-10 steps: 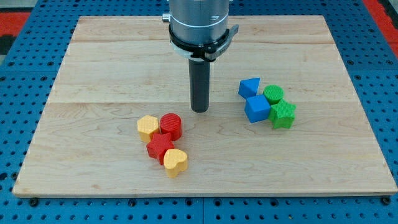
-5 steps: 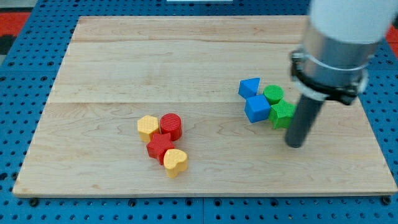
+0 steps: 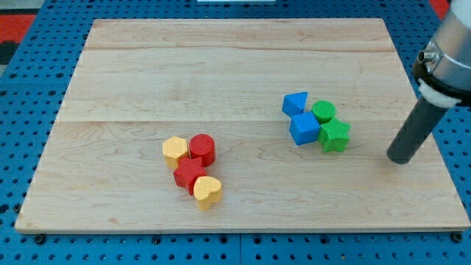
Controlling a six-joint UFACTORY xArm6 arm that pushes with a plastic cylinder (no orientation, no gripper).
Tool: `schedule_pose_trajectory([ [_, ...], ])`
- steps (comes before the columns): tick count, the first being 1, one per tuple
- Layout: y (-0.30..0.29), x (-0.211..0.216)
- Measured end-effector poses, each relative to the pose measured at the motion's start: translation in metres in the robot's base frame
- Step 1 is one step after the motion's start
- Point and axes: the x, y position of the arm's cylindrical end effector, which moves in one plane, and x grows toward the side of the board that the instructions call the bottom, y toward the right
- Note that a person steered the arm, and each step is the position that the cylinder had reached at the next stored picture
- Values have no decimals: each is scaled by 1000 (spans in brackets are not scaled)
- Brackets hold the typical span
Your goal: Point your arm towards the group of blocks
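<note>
My tip point(image 3: 401, 157) rests on the wooden board point(image 3: 147, 73) at the view's right, a short way right of the green star block point(image 3: 335, 136). That star sits in a tight group with a green cylinder point(image 3: 323, 111), a blue cube point(image 3: 303, 128) and a blue triangular block point(image 3: 295, 102). A second group lies left of centre toward the view's bottom: a yellow block point(image 3: 174, 152), a red cylinder point(image 3: 202, 149), a red star-like block point(image 3: 189, 175) and a yellow heart block point(image 3: 207, 191). The tip touches no block.
The board lies on a blue perforated surface point(image 3: 22, 88). The arm's grey body point(image 3: 449, 51) enters from the view's upper right corner. The board's right edge is close to the tip.
The tip has swept from the board's middle to the right, passing below the blue and green group, and now stands right of it. No block has moved.
</note>
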Motion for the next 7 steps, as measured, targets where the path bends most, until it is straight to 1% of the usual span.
schedule_pose_trajectory([
  [1, -22, -36],
  [2, -44, -43],
  [3, -32, -33],
  [4, -32, -33],
  [5, -35, -4],
  [6, -51, -39],
  [7, -92, -58],
])
